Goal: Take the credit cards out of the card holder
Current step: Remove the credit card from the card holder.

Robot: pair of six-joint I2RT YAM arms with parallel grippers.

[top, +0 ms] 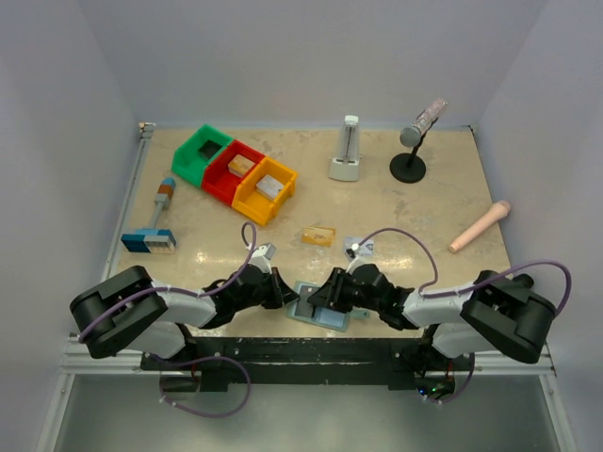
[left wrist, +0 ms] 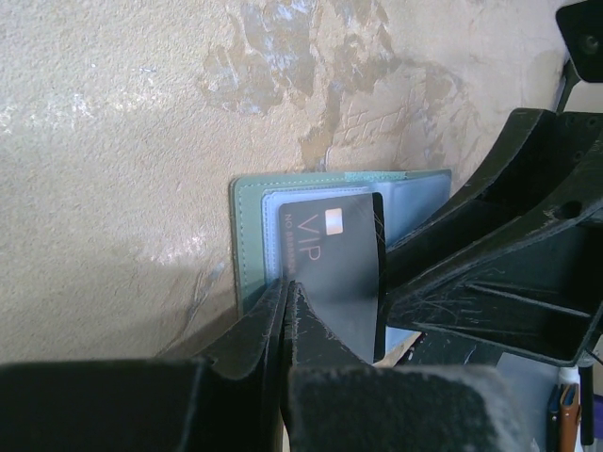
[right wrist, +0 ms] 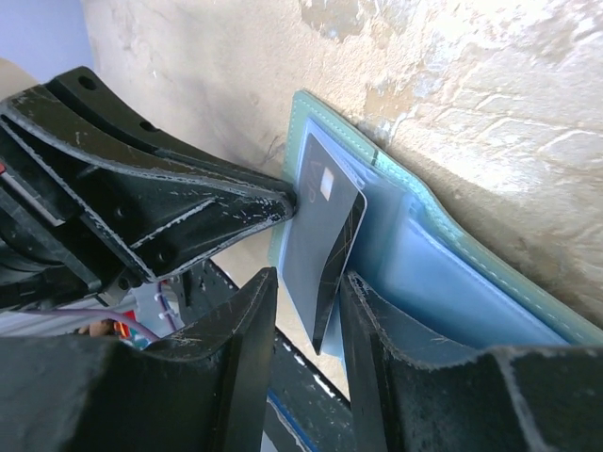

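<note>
**Wrist views.** The card holder (right wrist: pixel 443 264) is a thin bifold of matte teal material with a stitched rim and glossy, clear-blue pockets. It lies open and flat on the table (top: pixel 424 217), a mottled beige, stone-patterned surface, at the near edge between my two grippers. My left gripper (left wrist: pixel 285 287), of scuffed black plastic, has its fingers pressed together on the rim of the panel nearer my left arm. A dark card (left wrist: pixel 334 273), smooth, rigid and rectangular, bears a small metallic chip and the letters VIP. It stands partly out of its pocket, tilted up from the panel. My right gripper (right wrist: pixel 309 278) has its fingers spread, one on each side of the card's free end. I cannot tell whether either pad touches it.

**Top view.** An orange-gold card (top: pixel 318 235) lies flat on the table beyond the holder. A pale blue-grey card (top: pixel 363 248) lies near it on the right. Both are apart from the holder. Farther back, three open plastic bins (top: pixel 221 184), green, red and yellow, stand touching in a diagonal row.
</note>
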